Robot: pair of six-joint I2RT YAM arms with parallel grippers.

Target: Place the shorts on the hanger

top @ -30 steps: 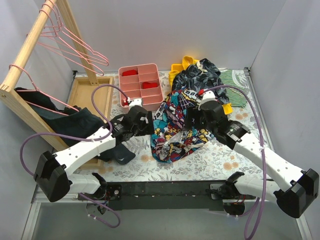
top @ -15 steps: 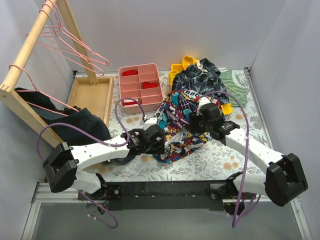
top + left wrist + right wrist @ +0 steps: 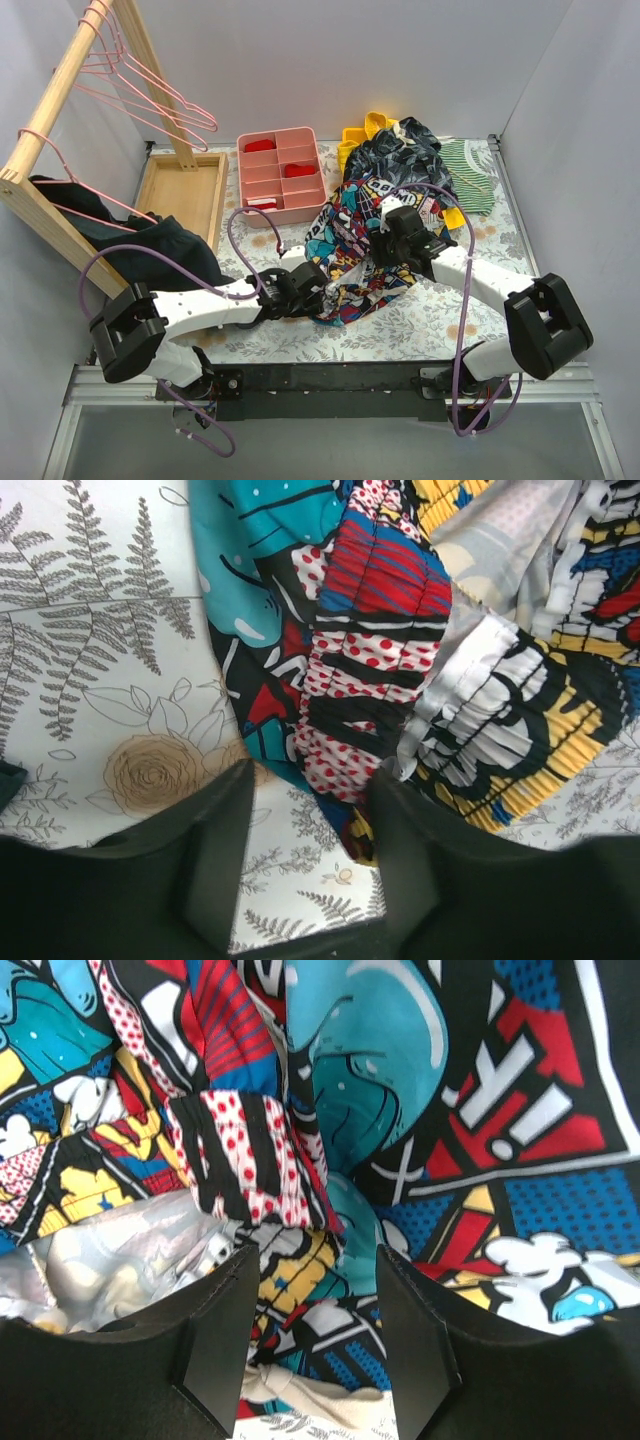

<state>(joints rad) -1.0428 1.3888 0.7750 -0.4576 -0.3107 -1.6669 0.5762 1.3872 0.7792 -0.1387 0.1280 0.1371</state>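
The shorts [image 3: 355,250], in a bright comic print, lie crumpled mid-table. My left gripper [image 3: 322,297] is low at their near-left edge. In the left wrist view it [image 3: 312,815] stands open over the tablecloth, with the shorts' gathered waistband [image 3: 385,670] touching its right finger [image 3: 425,865]. My right gripper [image 3: 385,238] is down on the shorts' right half. Seen from the right wrist, it [image 3: 312,1310] is open, with folds of the shorts [image 3: 400,1090] lying loose between its fingers. Pink wire hangers [image 3: 150,95] hang from the wooden rail [image 3: 55,105] at far left.
A pink compartment tray [image 3: 300,190] and a wooden tray [image 3: 175,195] sit behind the left arm. A black garment [image 3: 150,250] hangs from the rail. A dark leafy garment [image 3: 405,155], yellow items [image 3: 365,128] and a green striped cloth [image 3: 470,185] lie behind the shorts.
My left gripper has swung toward the near edge and right, to the shorts' lower left edge. The right arm has folded in over the shorts. Both pairs of jaws have narrowed.
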